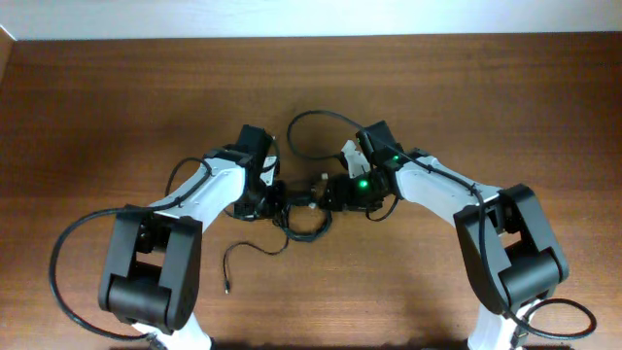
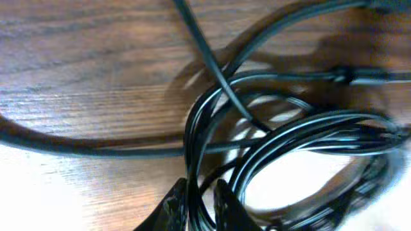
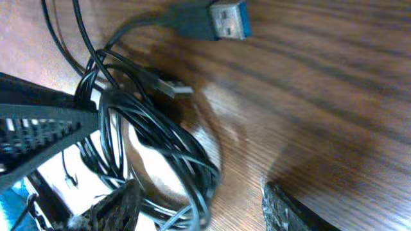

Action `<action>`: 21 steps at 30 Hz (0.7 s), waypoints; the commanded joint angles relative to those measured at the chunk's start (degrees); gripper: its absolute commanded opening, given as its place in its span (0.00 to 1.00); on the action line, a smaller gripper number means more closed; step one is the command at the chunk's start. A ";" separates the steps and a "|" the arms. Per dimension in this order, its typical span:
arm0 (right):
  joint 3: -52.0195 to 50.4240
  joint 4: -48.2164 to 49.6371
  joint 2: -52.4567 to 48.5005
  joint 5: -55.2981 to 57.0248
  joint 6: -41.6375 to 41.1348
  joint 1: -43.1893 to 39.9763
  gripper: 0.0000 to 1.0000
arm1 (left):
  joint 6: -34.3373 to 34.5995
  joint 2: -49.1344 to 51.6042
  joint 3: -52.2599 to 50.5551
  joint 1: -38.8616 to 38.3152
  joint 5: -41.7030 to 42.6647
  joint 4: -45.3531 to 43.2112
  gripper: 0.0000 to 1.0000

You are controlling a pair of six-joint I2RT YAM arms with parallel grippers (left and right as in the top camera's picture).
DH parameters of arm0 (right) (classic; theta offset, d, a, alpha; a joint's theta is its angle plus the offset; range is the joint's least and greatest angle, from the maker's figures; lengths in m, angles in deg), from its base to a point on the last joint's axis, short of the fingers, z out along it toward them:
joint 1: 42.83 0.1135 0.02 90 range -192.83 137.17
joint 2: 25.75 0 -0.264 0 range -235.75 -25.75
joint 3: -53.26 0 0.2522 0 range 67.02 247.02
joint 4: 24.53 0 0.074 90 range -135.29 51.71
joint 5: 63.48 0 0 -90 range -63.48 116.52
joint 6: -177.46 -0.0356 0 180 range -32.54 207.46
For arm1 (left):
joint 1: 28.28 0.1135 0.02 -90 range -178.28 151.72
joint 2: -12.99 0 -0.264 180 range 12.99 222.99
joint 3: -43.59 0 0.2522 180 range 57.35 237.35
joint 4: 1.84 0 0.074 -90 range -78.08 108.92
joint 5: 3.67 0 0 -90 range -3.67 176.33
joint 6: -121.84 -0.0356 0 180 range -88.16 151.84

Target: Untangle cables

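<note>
Cables [image 1: 306, 209] coiled between two grippers | left gripper [image 2: 199, 206] pinching coil strands | right gripper [image 3: 200, 204] released, coil beside one finger [image 3: 119, 208] | two plugs [image 3: 228, 14] seen, cords perhaps three

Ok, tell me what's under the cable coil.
Through the loops of the cables only the wooden table shows. Beneath the strands bunched at the left gripper, the surface is hidden.

Robot lab: wooden table [image 1: 87, 107], two arms [image 1: 155, 262]
</note>
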State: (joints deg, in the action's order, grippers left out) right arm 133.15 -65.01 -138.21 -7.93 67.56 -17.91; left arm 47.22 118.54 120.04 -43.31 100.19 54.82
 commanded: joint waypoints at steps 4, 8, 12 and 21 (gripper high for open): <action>-1.09 -0.04 0.57 0.31 1.05 0.57 0.61 | -6.29 0.42 6.73 1.57 6.21 5.86 0.57; -1.09 1.11 0.57 -6.38 -1.84 0.22 0.44 | -8.20 0.46 4.90 1.57 6.14 5.29 0.48; -1.07 7.23 1.11 -18.08 -4.24 -2.01 0.39 | -8.20 0.46 0.68 1.57 6.54 2.32 0.34; -1.11 6.67 0.00 -10.69 -11.10 0.07 0.39 | -8.15 0.50 -5.51 1.53 9.31 -8.61 0.25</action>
State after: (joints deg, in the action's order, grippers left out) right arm 132.14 -58.39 -138.19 -21.66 58.10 -18.65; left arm 39.59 118.61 116.46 -41.76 109.18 46.58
